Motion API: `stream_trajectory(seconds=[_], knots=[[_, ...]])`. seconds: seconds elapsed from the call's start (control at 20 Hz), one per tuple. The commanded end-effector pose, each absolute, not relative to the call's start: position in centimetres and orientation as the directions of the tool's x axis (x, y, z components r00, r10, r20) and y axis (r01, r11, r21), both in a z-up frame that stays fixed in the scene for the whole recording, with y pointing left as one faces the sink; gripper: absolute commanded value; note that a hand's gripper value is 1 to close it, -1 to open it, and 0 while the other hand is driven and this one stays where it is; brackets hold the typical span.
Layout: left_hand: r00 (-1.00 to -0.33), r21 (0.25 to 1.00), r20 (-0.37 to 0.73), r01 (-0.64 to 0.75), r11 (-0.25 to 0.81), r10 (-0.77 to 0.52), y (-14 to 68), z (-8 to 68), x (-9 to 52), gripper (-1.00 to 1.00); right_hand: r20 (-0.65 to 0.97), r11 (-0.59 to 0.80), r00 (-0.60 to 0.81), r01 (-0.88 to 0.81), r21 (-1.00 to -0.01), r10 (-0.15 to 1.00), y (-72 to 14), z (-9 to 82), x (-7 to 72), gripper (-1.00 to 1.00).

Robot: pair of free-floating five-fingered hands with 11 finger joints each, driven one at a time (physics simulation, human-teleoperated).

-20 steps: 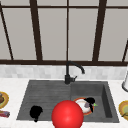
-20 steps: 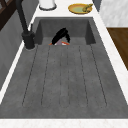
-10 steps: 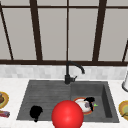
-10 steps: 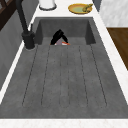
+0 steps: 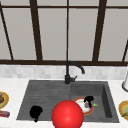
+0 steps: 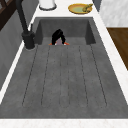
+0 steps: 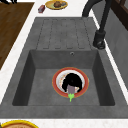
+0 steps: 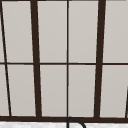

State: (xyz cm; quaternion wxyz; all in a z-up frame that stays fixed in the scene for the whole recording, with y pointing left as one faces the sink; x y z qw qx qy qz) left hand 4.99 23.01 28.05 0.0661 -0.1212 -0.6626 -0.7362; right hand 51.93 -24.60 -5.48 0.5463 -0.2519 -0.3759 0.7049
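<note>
Front view: the right hand (image 5: 88,101) sits low in the sink basin (image 5: 106,100), directly over a white plate with an orange-red rim (image 5: 80,103). A small grey item with a green tip (image 5: 94,105) projects from under the hand toward the right. The left hand (image 5: 35,112) hangs over the near left of the ribbed drainboard (image 5: 47,92), well apart from the plate, so the right hand is plainly the nearer of the two. Its fingers appear loosely drawn in with nothing in them. A red ball (image 5: 67,115) stands at the near edge, between the two hands. The black faucet (image 5: 71,72) rises at the far rim.

Left side view: the right hand (image 6: 58,37) points down into the basin, and the plate's rim (image 6: 66,43) shows just beneath it.

Right side view: the right hand (image 7: 72,81) covers the middle of the plate (image 7: 57,75). The grey item (image 7: 70,90) lies under the hand with its long axis running far to near, its green tip (image 7: 71,97) crossing the plate's near rim. The fingers seem open about its upper end, though the dark shape makes this uncertain. A second plate with food (image 7: 56,4) rests on the far counter.

Upper view: window bars (image 8: 35,60) and the faucet's arc (image 8: 75,122).
</note>
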Motion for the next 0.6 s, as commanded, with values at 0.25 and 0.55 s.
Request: stream_trajectory(seconds=[0.25, 0.55], knots=[[-0.962, 0.959, 0.266, 0.258, -0.113, 0.063, 23.0, 28.1, 5.0, 0.0, 0.051, -0.111, -0.274, -0.542, -0.833, 0.96, -24.4, -5.4, 50.6, 1.0], [-0.962, 0.959, 0.266, 0.258, -0.113, 0.063, 23.0, 28.1, 5.0, 0.0, 0.054, -0.08, -0.219, -0.557, -0.827, 0.974, -24.6, -1.5, 50.2, 1.0]])
